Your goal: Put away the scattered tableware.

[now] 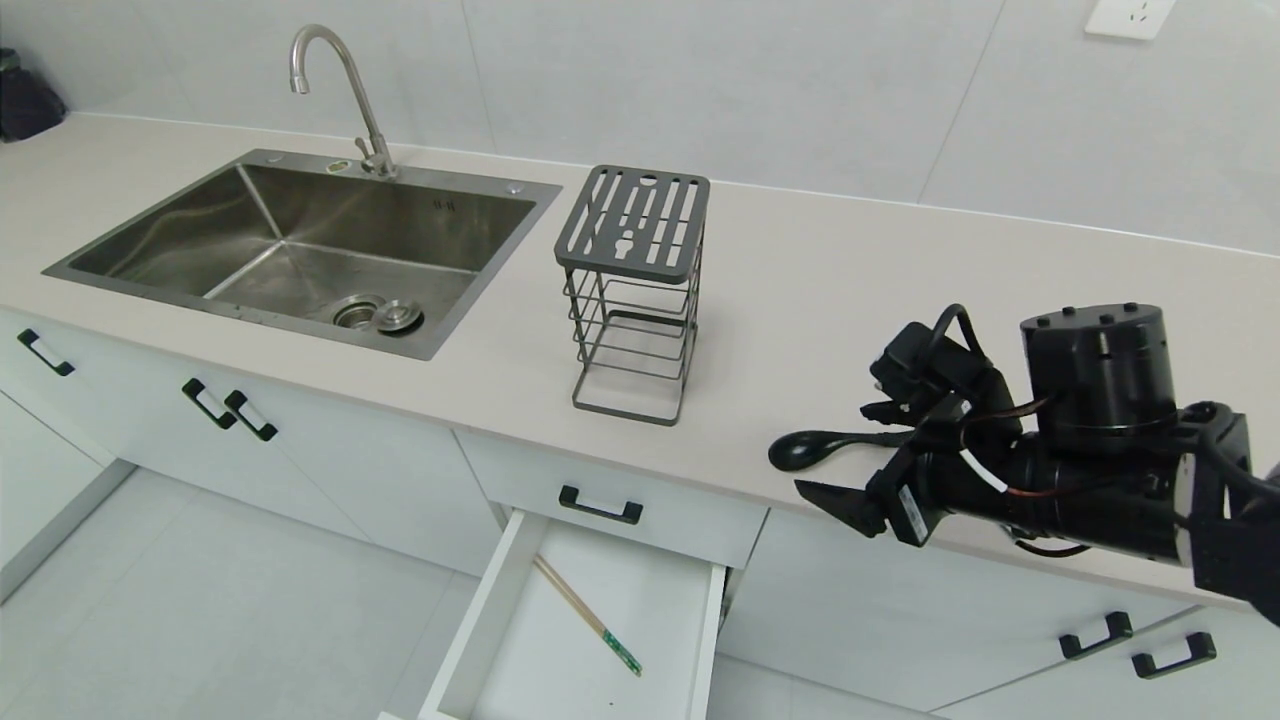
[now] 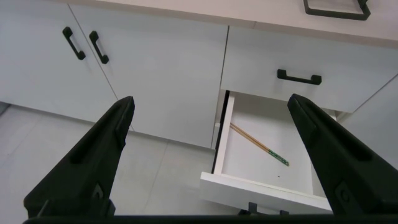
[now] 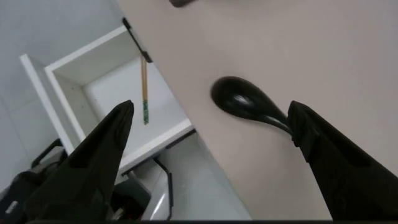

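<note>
1. Hovering low over the table [image 1: 860, 280], the right tool [image 3: 208, 117] is keeping its fingers spread apart and gripping nothing.
2. The black spoon [image 3: 244, 101] is lying flat on the table under the gap between those fingers. Its bowl is pointing away from the tool and its handle is running back toward it, an alignment that is probably preparing a grasp.
3. The drawer [image 1: 650, 590] is standing pulled out below and ahead of the right tool, likely waiting to receive tableware. Chopsticks [image 1: 587, 613] are lying loose on its floor.
4. The left tool [image 2: 211, 102] is hanging with fingers wide apart, holding nothing, with the open drawer lying ahead of it.
5. The wire rack [image 1: 632, 300] is standing upright on the table farther ahead of the right tool. The sink [image 1: 140, 235] is lying beyond it, with a drain plug [image 1: 398, 316] resting on its floor.
</note>
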{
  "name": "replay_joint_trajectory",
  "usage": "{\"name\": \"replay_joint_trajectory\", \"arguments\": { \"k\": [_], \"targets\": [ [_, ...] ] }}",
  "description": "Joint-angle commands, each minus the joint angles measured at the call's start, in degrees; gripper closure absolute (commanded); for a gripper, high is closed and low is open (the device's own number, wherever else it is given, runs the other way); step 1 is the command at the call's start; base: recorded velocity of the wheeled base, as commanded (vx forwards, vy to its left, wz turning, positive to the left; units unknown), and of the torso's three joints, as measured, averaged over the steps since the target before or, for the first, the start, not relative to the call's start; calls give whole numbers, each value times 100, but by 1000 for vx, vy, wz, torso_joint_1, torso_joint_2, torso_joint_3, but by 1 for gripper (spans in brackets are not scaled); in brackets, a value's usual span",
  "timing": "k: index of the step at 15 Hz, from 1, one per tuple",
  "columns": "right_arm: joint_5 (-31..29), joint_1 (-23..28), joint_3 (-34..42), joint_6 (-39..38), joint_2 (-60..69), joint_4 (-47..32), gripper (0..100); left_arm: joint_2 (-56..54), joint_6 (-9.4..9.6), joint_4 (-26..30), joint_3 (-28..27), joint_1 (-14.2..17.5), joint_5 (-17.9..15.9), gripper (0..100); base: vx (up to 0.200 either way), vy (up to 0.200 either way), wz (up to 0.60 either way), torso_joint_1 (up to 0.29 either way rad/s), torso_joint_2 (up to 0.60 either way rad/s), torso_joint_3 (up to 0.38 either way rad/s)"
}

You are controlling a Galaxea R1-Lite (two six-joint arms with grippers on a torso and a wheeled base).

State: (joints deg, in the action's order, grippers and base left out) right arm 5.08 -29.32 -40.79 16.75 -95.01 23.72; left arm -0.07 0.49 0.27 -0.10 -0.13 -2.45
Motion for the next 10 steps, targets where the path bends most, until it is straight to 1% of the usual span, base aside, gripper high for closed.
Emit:
{"name": "replay_joint_trajectory", "arguments": {
  "k": [1,5,10],
  "targets": [
    [10,234,-43,30,-219,1,0,7,4,8,1,-4,-1,0,0,0,0,0,0,0],
    [186,506,36,30,-281,-34,0,7,4,0,1,-4,-1,0,0,0,0,0,0,0],
    [186,532,-228,30,-720,-26,0,7,-5,0,1,-4,-1,0,0,0,0,0,0,0]
  ]
}}
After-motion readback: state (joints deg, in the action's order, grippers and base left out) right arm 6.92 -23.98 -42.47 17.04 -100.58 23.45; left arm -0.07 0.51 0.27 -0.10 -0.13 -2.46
